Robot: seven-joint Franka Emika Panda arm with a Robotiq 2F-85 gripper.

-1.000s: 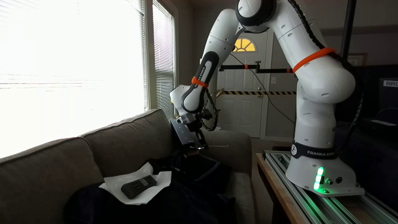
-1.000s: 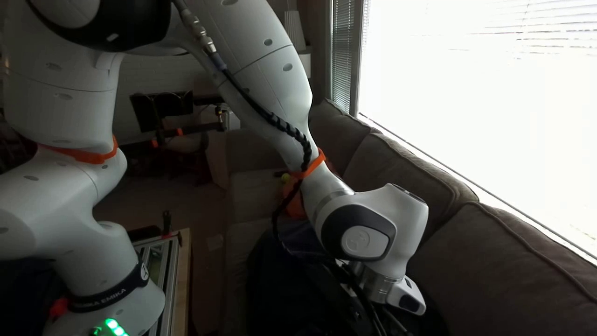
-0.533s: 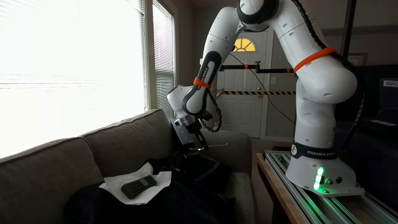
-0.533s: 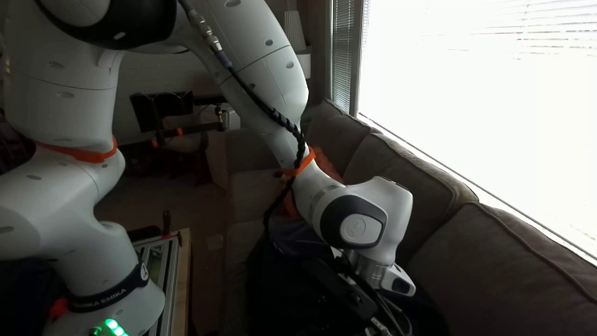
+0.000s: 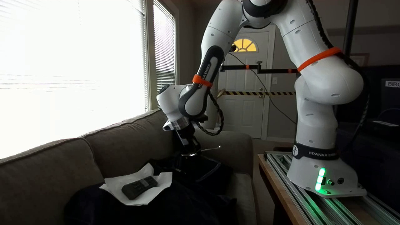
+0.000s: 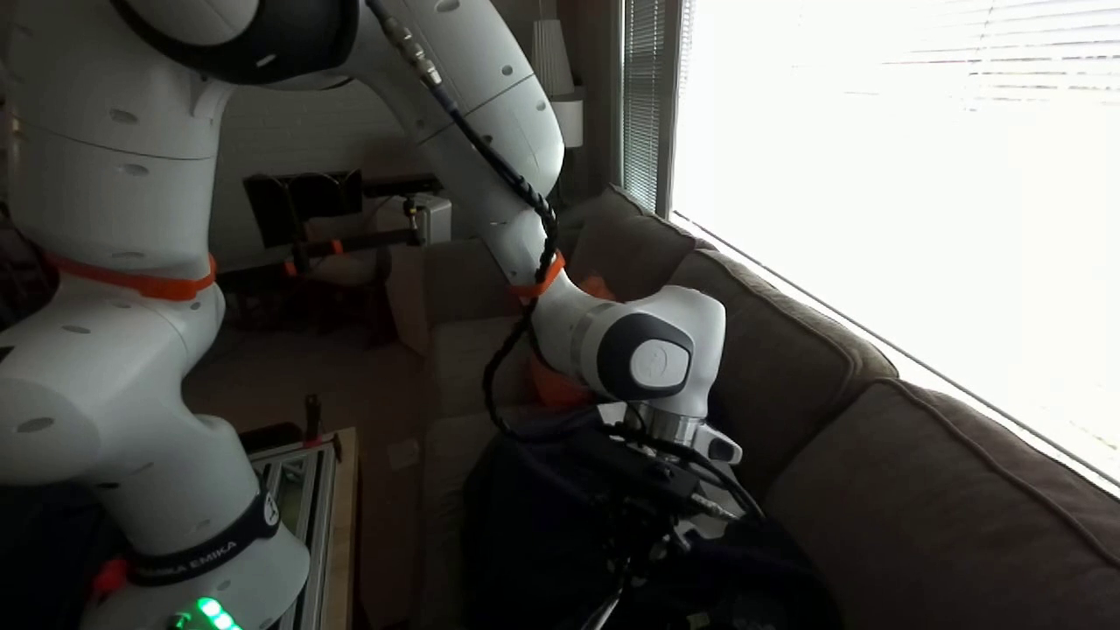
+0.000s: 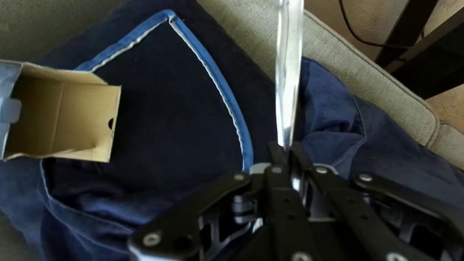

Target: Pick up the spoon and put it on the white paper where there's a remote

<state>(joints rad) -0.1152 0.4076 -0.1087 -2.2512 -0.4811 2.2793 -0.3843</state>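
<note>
I find the gripper point(image 7: 286, 148) closed on the spoon point(image 7: 289, 72), pinching it above the dark blue cloth point(image 7: 163, 108), well apart from the white paper point(image 5: 152, 192). In the wrist view the top edge cuts the spoon off and the gripper covers its lower part; what shows is slim, silvery and glossy. An exterior view shows me its thin shaft point(image 5: 211, 148) jutting out, tilted slightly upward; the opposite end is a bright glint whose shape I cannot discern. I make out the open cardboard box point(image 7: 72, 116) in the wrist view alone, cut off at the left edge. Only an exterior view gives me the paper, rumpled, with the black remote point(image 5: 139, 187) lying on it. Behind rises the sofa backrest point(image 5: 128, 143), and beyond it a window point(image 5: 75, 62) glares white.
</note>
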